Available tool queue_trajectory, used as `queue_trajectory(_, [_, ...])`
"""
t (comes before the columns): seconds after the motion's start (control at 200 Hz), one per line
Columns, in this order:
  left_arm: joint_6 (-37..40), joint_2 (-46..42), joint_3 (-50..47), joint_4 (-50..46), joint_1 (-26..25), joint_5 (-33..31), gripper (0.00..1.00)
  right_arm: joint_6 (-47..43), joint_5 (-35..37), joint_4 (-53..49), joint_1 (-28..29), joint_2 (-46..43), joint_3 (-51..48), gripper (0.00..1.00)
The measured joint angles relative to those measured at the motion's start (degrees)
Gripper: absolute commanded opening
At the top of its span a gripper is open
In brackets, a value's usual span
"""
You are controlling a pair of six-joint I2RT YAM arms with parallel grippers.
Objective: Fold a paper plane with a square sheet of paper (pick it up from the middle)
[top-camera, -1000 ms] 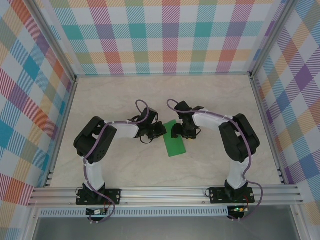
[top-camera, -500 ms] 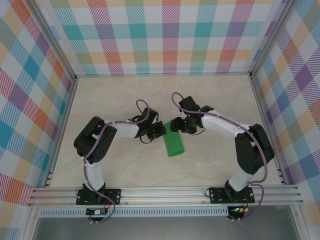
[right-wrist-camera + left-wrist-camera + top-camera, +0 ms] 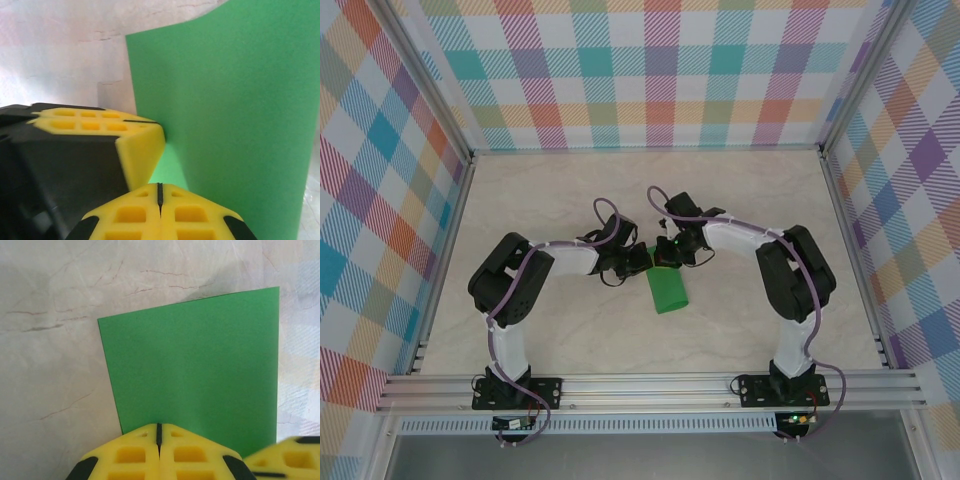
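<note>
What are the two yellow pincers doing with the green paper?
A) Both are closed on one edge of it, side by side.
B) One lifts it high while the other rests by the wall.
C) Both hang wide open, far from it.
A: the left pincer and the right pincer each have their fingers pressed together at the edge of the green paper, close beside each other.

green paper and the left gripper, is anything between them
Nothing: in the left wrist view the shut left gripper sits right against the green paper, no table showing between.
</note>
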Motion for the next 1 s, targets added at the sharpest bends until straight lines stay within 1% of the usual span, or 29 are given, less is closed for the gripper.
queue_trajectory(0.32, [0.24,0.35,0.81,-1.36,0.00,-0.04,0.01,-1.97,-1.03,0.24,-3.02,2.56,-0.17,0.01])
queue_trajectory(0.575, [0.44,0.57,1.27,-2.08,0.00,-0.07,0.00,-3.72,-3.28,2.14,-5.55,2.49,-3.23,0.01])
queue_trajectory(0.84, [0.59,0.85,1.38,-1.88,0.00,0.09,0.00,-5.16,-7.34,8.37,-7.87,0.26,-9.01,0.01])
queue_trajectory(1.0, [0.61,0.90,1.36,-1.88,0.00,0.11,0.00,-6.25,-9.84,10.62,-11.21,-2.21,-13.53,0.02])
